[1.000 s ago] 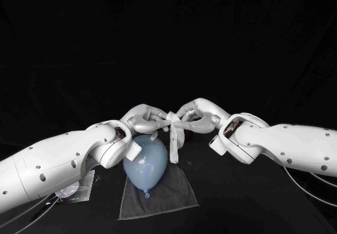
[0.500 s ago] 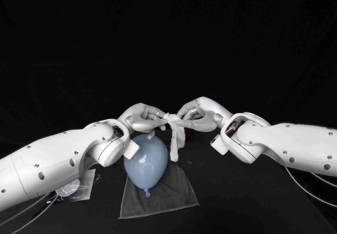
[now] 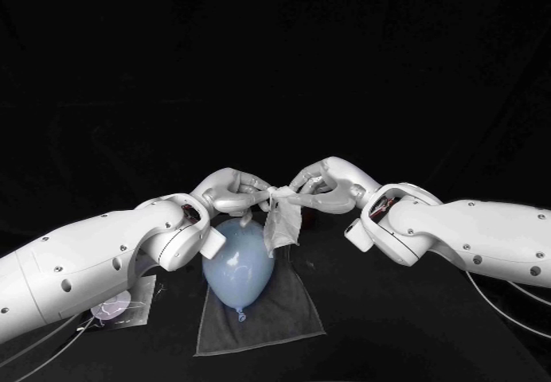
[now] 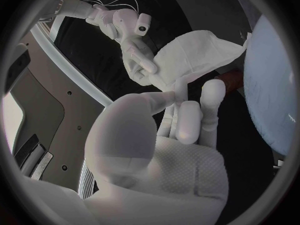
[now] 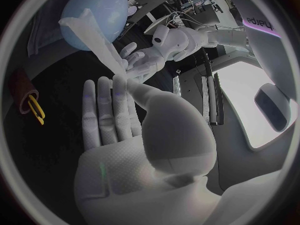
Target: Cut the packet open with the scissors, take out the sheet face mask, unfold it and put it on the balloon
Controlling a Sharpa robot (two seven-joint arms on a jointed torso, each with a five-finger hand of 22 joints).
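The face mask [image 3: 279, 224] hangs as a partly spread sheet, its top pinched by the left hand [image 3: 233, 191] at 10 o'clock and the right hand [image 3: 325, 187] at 2 o'clock. Beneath it, the balloon [image 3: 238, 267] lies on a grey cloth [image 3: 281, 318]. The packet [image 3: 121, 309] lies flat at the balloon's 8 o'clock; I cannot tell what it contains.

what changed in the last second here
The white folded sheet mask hanging between the left hand and right hand has spread a little wider and its lower end has risen slightly. Both hands still pinch its top above the pale blue balloon, which stays on the grey cloth.
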